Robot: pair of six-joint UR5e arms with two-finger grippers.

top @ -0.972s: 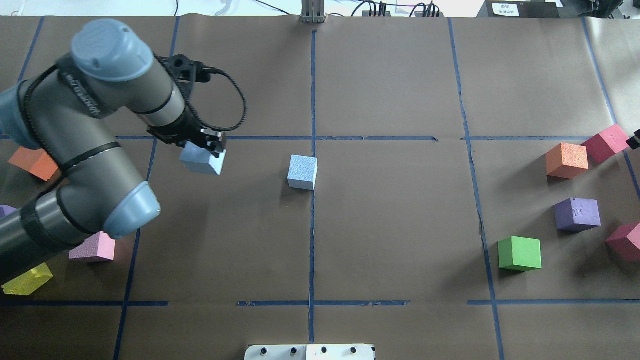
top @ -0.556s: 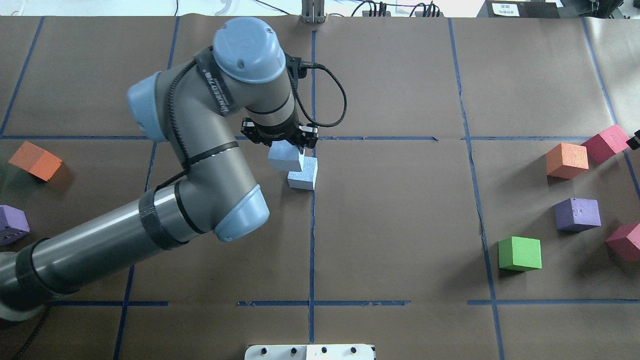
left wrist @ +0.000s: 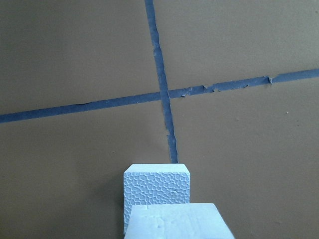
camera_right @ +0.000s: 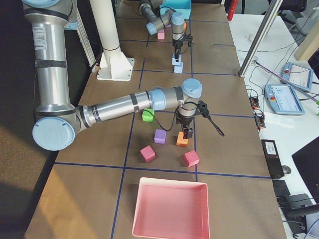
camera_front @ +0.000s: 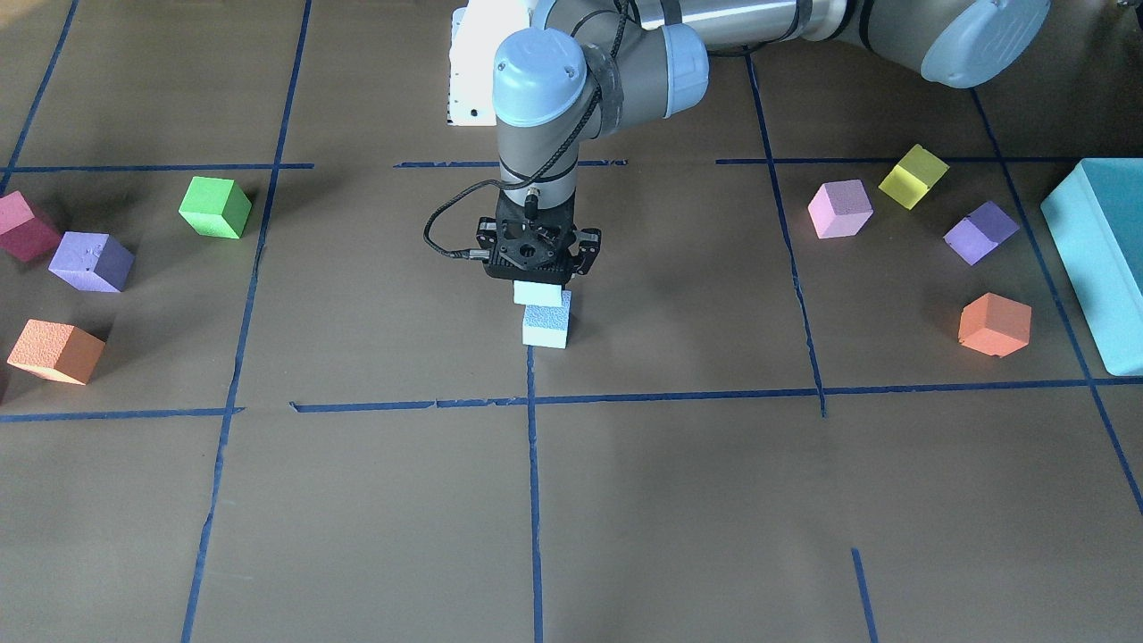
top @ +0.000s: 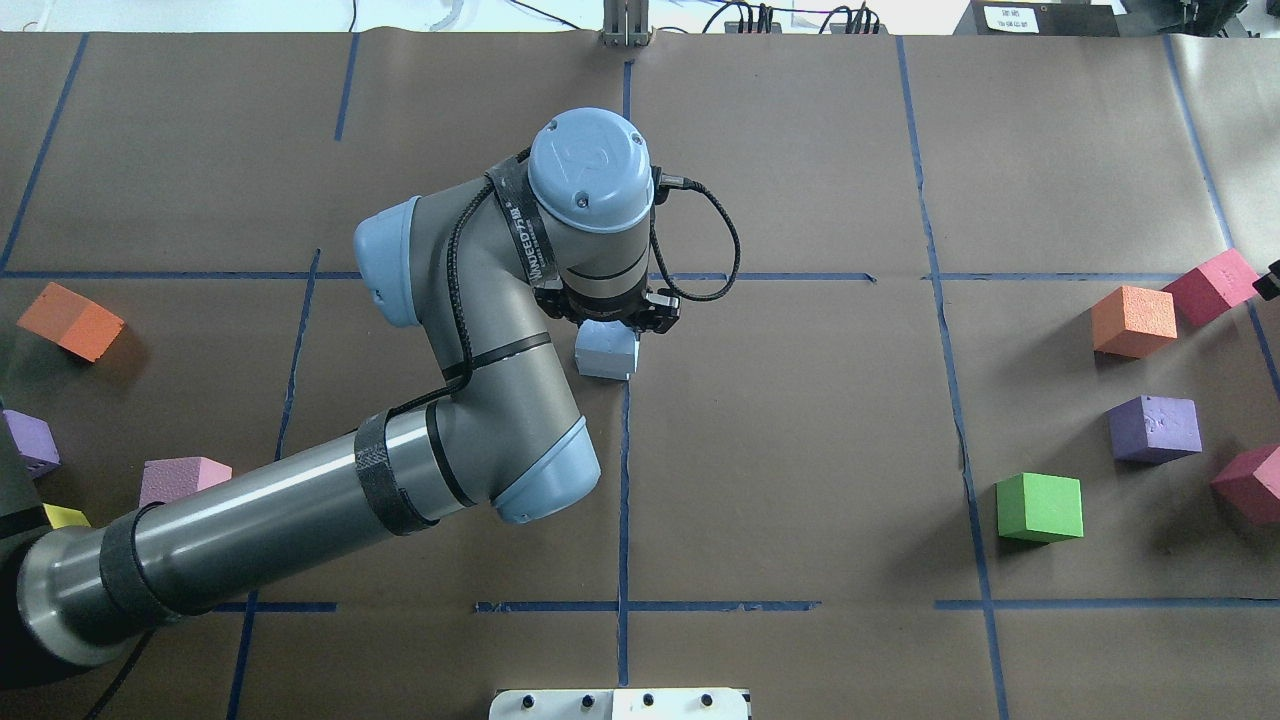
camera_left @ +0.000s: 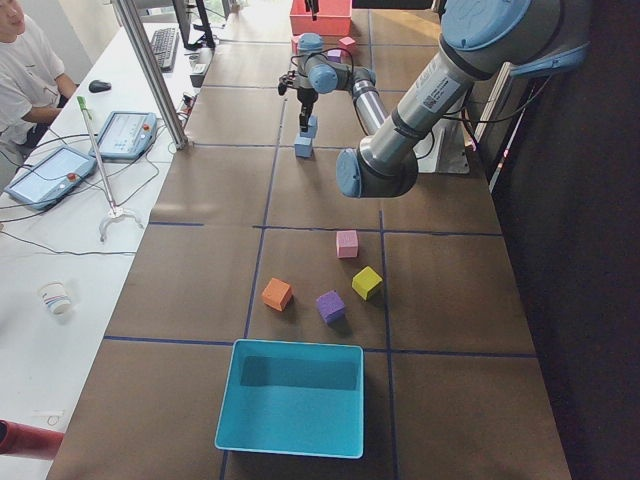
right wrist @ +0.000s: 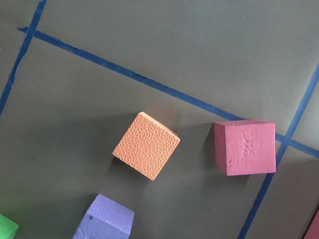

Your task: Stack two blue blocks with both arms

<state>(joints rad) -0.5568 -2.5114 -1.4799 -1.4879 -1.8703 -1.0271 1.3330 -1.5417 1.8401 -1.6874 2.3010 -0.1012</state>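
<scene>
My left gripper is shut on one pale blue block and holds it straight over the second blue block, which rests on the table's centre line. The held block sits just above the lower one; I cannot tell whether they touch. In the left wrist view the held block fills the bottom edge with the lower block right beyond it. The overhead view shows one blue block under the wrist. My right gripper hovers over an orange cube; I cannot tell whether it is open or shut.
Orange, crimson, purple and green cubes lie at the right. Orange, purple and pink cubes lie at the left. A teal box and a pink tray stand at the table's ends.
My left arm has swung right from the table's left side, carrying the blue block, and now holds it directly over the second blue block. The right side has not changed.
</scene>
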